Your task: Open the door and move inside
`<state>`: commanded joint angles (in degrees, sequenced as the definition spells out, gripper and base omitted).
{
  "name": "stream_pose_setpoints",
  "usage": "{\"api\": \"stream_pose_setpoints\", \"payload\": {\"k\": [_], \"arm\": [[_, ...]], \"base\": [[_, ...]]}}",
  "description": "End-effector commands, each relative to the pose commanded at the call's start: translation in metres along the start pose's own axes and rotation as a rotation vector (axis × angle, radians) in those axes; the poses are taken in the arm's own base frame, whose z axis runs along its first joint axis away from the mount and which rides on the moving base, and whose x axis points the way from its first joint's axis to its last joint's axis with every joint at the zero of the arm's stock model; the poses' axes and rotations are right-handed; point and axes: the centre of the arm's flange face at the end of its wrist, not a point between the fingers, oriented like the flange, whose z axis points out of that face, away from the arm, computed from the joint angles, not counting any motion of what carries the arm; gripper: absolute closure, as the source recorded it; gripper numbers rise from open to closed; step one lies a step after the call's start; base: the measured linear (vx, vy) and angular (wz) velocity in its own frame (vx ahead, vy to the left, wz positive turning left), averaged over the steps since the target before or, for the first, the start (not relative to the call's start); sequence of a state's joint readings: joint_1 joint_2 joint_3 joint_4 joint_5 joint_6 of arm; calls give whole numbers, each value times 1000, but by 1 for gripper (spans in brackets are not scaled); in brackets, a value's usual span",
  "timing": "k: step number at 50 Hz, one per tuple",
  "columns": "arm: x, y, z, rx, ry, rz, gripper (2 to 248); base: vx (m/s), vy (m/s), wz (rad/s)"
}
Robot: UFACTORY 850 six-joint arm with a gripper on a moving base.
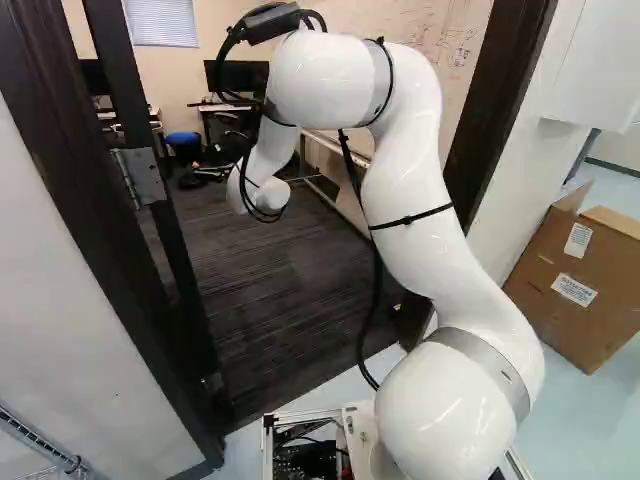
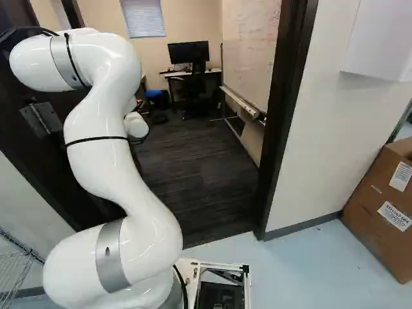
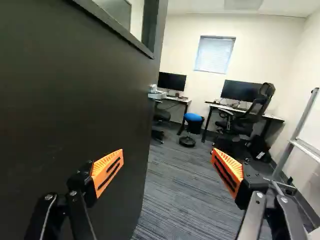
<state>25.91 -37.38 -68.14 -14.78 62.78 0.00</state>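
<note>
The door (image 3: 75, 110) stands open into the room, hung on the left side of the doorway by a hinge (image 1: 140, 178), with its handle (image 3: 157, 94) near its far edge. It takes up the left of the way ahead, close beside the gripper (image 3: 168, 155), whose two fingers are spread wide with nothing between them; whether one touches the door I cannot tell. The arm (image 1: 410, 190) reaches forward through the doorway, whose right frame (image 2: 286, 122) stands to its right. Beyond lies dark carpet (image 2: 193, 174), running between the door and a whiteboard (image 2: 250, 45) on the right. At the far end are two desks with monitors, one left (image 3: 172, 81) and one right (image 3: 240, 91), a blue stool (image 3: 193, 117) between them and a black chair (image 3: 245, 122) by the right desk (image 3: 220, 106). On the near side, a cardboard box (image 1: 575, 285) sits to the right, past the white wall (image 2: 322, 129), and a wire rack (image 2: 14, 270) to the left.
</note>
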Motion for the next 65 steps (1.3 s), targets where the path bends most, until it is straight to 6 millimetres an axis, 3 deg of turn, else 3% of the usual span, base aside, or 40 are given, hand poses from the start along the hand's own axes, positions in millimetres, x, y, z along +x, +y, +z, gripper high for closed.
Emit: {"api": "stream_pose_setpoints", "payload": {"k": [13,41,65], "arm": [[1,15,-17,-27,-16,2,3],[5,24,-32,-51,-32,7,3],[14,43,-71,-114,-74,23,3]], "base": [[0,0,0],[0,0,0],[0,0,0]]}}
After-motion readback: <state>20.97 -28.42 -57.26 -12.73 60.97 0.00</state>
